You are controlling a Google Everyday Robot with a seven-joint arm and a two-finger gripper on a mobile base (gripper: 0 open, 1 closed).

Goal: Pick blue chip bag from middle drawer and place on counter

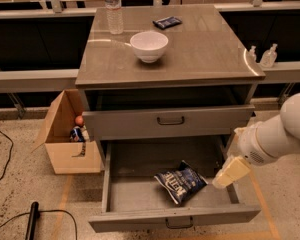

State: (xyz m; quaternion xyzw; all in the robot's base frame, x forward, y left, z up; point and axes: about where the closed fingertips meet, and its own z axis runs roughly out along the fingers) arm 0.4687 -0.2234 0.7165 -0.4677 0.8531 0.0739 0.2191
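The blue chip bag (181, 181) lies crinkled on the floor of the open middle drawer (135, 194), right of centre, white lettering up. The counter (200, 49) is the glossy grey-brown cabinet top above. My white arm comes in from the right, and my gripper (231, 172), a cream-coloured end piece, hangs over the drawer's right side, just right of the bag and apart from it.
On the counter stand a white bowl (149, 46), a water bottle (113, 9) and a small flat dark blue packet (167, 22). A grey drawer front (170, 120) sits above the open one. An open cardboard box (70, 134) stands left of the cabinet. A cable (32, 219) lies on the floor.
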